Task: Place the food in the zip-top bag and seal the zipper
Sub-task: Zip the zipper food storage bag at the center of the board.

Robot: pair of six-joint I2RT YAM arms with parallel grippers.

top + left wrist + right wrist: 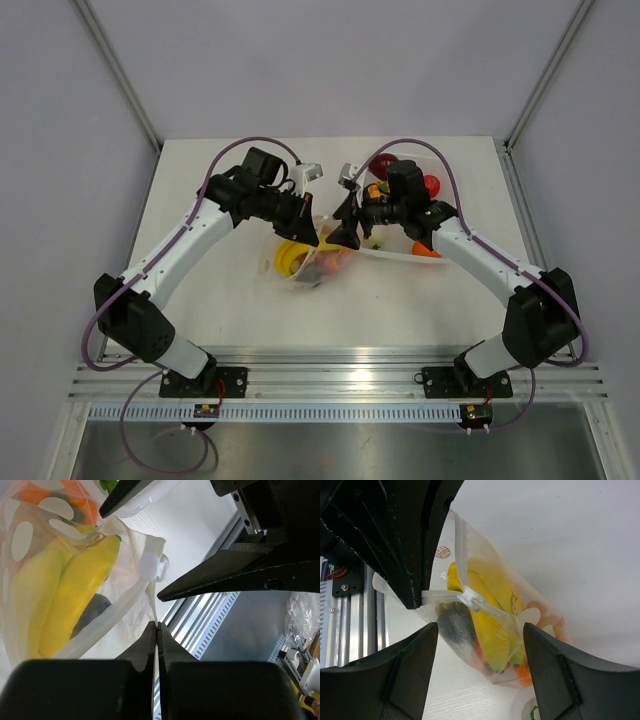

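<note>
Bag: the floppy see-through plastic zip-top bag (308,268) lies in the middle of the white bench (220,290), between the ends of the two arms.
In the bag: yellow toy bananas (289,258), with a dark purple toy piece (454,627) beside them.
Tray: the white rectangular plastic tray (398,257) sits just right of the bag, an orange toy piece (426,250) in it.
Left gripper (158,630): jaws pinched on the bag's mouth edge.
Right gripper (480,630): just right of the left one, jaws either side of the bag's mouth.

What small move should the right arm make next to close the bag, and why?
Probably ease the open right gripper forward and close it on the slider. It sits just ahead, between the fingers; the left gripper pinches the bag's mouth edge, and bananas lie inside.
</note>
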